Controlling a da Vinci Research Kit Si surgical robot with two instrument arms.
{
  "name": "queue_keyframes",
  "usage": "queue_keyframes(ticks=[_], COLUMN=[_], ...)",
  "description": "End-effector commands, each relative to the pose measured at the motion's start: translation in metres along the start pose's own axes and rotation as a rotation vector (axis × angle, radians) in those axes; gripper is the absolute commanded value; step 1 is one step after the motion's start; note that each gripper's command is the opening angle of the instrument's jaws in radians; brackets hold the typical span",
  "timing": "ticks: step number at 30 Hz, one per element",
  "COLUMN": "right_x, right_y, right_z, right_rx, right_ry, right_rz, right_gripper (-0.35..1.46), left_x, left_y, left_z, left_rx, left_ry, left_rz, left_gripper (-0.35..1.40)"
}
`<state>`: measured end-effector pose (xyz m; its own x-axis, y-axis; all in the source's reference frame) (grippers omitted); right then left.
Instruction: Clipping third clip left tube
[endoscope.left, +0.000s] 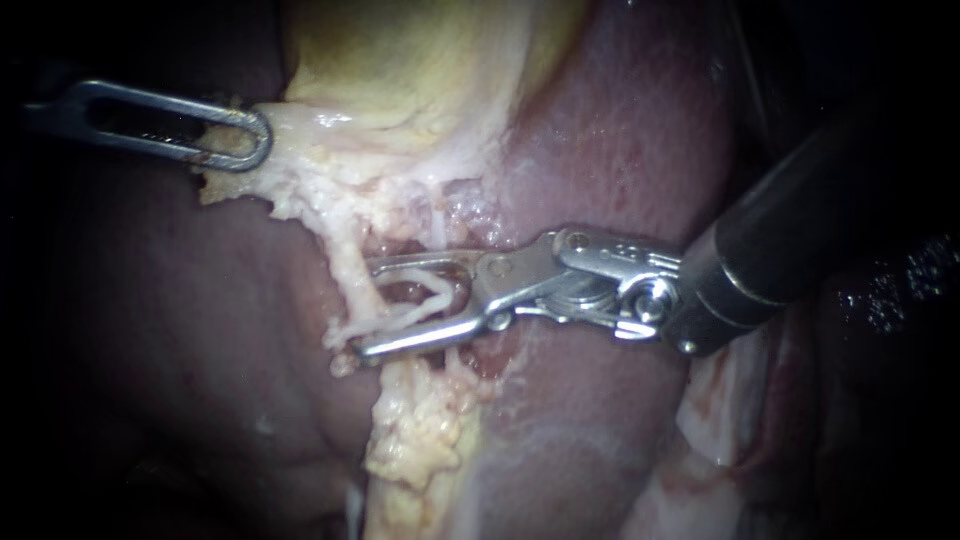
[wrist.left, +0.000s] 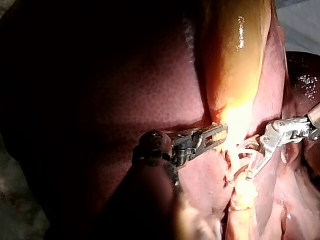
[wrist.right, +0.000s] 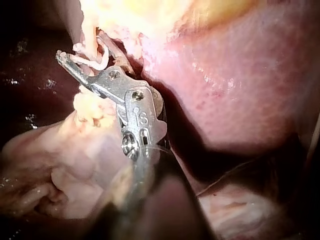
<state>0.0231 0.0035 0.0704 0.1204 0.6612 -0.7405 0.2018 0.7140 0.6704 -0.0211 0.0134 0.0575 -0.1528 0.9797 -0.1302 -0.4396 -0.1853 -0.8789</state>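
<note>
Endoscope view: my left instrument comes in over the liver's dark upper-left margin, and its slotted jaws are clenched on the pale tissue at the narrow end of the yellow gallbladder. My right instrument comes in across the liver's right side. Its two long jaws stand apart, one on each side of the tube, a thin whitish strand that runs down from the pale tissue into lumpy fat on the liver's lower middle. The jaws sit around the tube and are not closed on it. Left wrist view: my left instrument lies over the dark liver, jaws together on the bright pale tissue just below the gallbladder. My right instrument faces it from the opposite side, jaws parted, with the tube's white strands between the two instruments and partly within the parted jaws. Right wrist view: my right instrument reaches ahead to the tube, whose looped white strands lie against the jaw tip. Only one jaw shows clearly here, so I cannot tell the gap from this view. The fat lies beside the jaw hinge, and the pink liver and the gallbladder's edge lie beyond.
</note>
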Motion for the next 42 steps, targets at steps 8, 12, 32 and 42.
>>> queue_keyframes(ticks=[8,12,32,42], right_x=[0.0005,0.0010,0.0079,0.0080], right_y=[0.0005,0.0004,-0.0046,-0.0046], right_z=[0.0022,0.0030,0.0029,0.0023], right_rx=[-0.007,-0.013,0.007,-0.003], right_ry=[0.048,0.065,0.092,0.094], right_rz=[0.028,0.041,0.086,0.164], right_gripper=[0.48,0.48,0.42,0.15], left_x=[0.0000,0.0000,-0.0001,-0.0001], left_y=[0.0000,0.0000,0.0000,0.0000], left_z=[0.0001,0.0001,0.0002,0.0002], left_rx=[0.001,0.001,-0.001,-0.001], left_ry=[0.001,0.001,-0.001,-0.001], left_rz=[0.000,0.000,0.001,0.001], left_gripper=[-0.35,-0.35,-0.35,-0.35])
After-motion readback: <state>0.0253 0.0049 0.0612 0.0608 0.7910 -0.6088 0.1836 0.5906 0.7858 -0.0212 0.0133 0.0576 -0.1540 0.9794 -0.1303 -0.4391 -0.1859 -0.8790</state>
